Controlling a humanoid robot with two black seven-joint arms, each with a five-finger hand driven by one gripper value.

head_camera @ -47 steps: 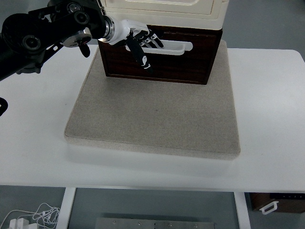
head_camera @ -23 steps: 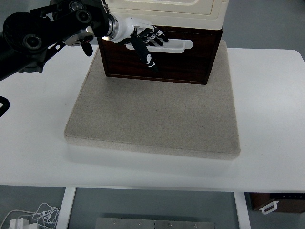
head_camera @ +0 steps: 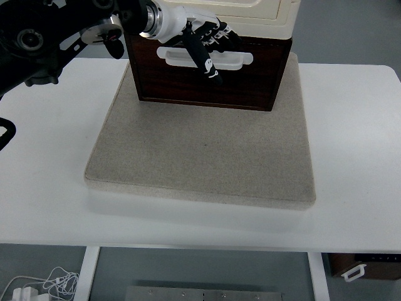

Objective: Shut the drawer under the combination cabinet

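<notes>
on the white table (head_camera: 351, 150) the grey mat (head_camera: 200, 150) carries the cream cabinet (head_camera: 219, 9), its dark drawer (head_camera: 207, 78) pushed shut. i judge the push is done: my left hand (head_camera: 200, 37), fingers spread and gripping nothing, sits above the white handle (head_camera: 235, 60); next, withdraw the hand.

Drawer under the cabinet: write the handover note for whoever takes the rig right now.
Left hand: fingers spread, holding nothing, in front of the drawer at its white handle.
Right hand: out of view.
Drawer sits under the cream cabinet on the grey mat.
Done: hand is at the drawer face.
Left: the drawer is shut; withdraw the hand.
</notes>
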